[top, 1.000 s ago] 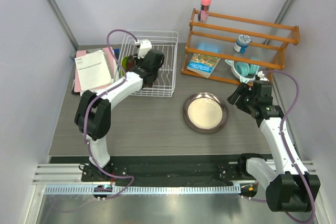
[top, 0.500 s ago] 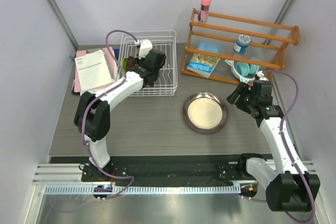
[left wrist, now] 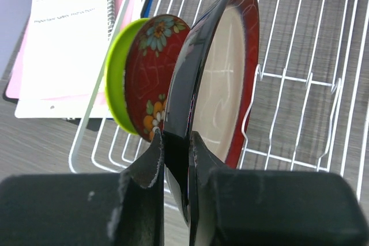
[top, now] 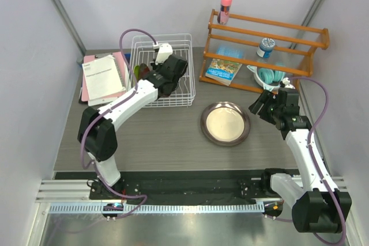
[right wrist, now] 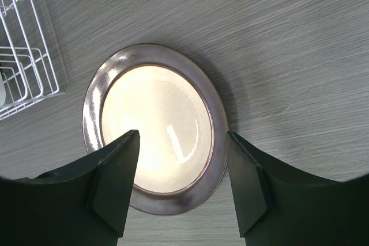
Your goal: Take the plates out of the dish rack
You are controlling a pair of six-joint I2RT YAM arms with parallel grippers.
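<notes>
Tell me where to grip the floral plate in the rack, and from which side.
Pinch its upper rim, coming from above, one finger on each face. The floral plate stands on edge, packed between the green plate and the red-rimmed plate, so probably only its rim is reachable.

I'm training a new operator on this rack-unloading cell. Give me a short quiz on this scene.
1. True or false: the left jaws are shut on the rim of the dark-red-rimmed cream round plate.
2. How many plates lie flat on the grey wood-grain table?
3. In the white wire dish rack, the red floral plate stands between the held plate and which one? A lime green plate B blue C black
Key: 1 true; 2 one, the grey-rimmed cream plate; 3 A.
</notes>
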